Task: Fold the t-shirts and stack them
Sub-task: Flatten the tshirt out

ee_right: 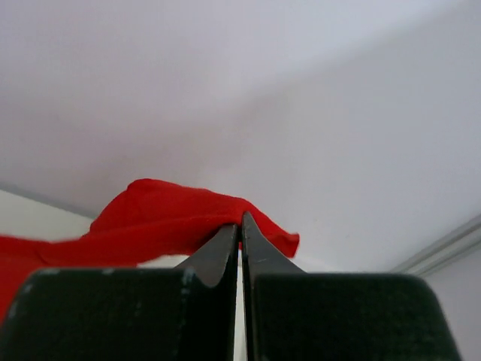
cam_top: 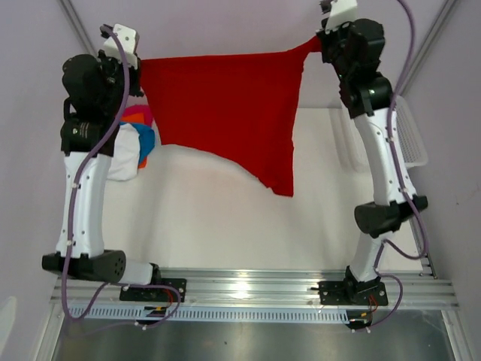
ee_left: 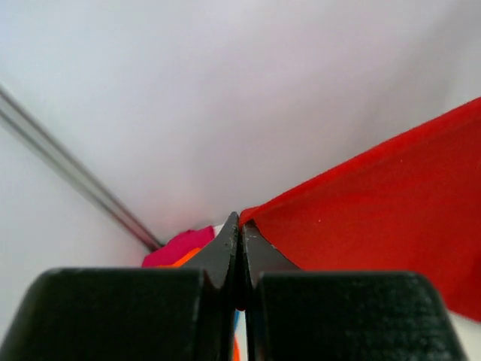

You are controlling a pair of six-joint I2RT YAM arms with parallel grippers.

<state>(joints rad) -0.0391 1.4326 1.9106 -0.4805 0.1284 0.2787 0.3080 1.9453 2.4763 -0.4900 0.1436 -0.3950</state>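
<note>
The red t-shirt hangs stretched toward 12 o'clock above the surface, its top corners pinched in the fully closed left gripper and right gripper, other t-shirts heaped at 9 o'clock.

right pincer clamped, red t-shirt pinched
</note>
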